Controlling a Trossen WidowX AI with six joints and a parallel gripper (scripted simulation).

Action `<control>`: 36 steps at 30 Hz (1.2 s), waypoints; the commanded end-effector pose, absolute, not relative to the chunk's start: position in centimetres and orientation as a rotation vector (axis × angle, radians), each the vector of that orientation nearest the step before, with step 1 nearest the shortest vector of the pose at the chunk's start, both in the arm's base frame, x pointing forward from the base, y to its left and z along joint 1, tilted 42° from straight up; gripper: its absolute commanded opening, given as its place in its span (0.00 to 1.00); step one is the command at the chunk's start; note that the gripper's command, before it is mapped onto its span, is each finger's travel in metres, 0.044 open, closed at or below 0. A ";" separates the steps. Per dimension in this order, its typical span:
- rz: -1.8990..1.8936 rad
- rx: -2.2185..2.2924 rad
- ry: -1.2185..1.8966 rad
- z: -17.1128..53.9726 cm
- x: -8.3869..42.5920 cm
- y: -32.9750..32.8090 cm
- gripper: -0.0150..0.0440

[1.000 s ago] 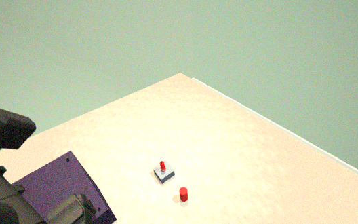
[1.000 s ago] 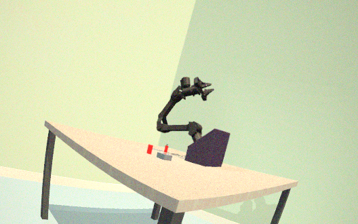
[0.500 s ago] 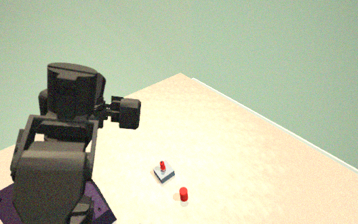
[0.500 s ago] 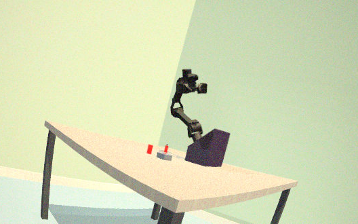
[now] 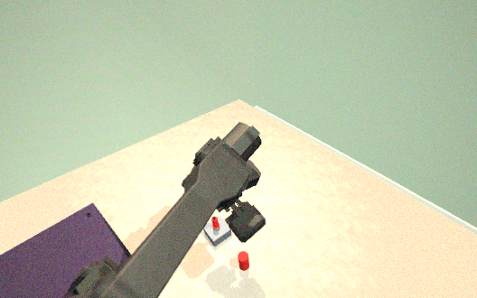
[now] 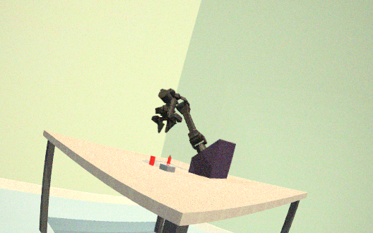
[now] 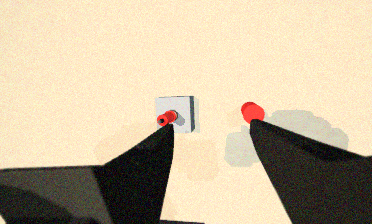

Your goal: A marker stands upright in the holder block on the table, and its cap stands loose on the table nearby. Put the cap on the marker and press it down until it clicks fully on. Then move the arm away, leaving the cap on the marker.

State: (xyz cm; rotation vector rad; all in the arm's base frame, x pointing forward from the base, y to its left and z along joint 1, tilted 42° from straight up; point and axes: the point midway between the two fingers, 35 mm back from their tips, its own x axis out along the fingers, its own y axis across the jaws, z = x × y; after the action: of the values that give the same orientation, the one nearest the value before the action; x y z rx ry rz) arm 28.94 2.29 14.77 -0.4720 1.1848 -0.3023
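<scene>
The red marker stands upright in the grey holder block, its dark tip bare on top. The red cap stands upright on the table, a short way to the side of the block. My gripper is open and empty, pointing down high above the table. In the wrist view the left fingertip overlaps the block's lower edge and the right fingertip lies just below the cap. In the top view the arm hides the fingertips.
The purple base mount of the arm stands on the table, on the block's side away from the cap. The arm reaches over from it. Shadows of the arm fall on the table around the block and cap.
</scene>
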 end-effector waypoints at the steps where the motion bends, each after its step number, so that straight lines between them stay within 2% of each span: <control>1: -0.611 -0.437 1.308 12.8 29.2 -4.7 0.66; 36: -0.670 -0.426 1.331 7.4 29.6 -9.4 0.66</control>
State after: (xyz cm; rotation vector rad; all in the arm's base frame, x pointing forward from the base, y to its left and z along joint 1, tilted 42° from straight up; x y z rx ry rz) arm 29.67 -9.03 8.16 -0.4193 1.3169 -0.6730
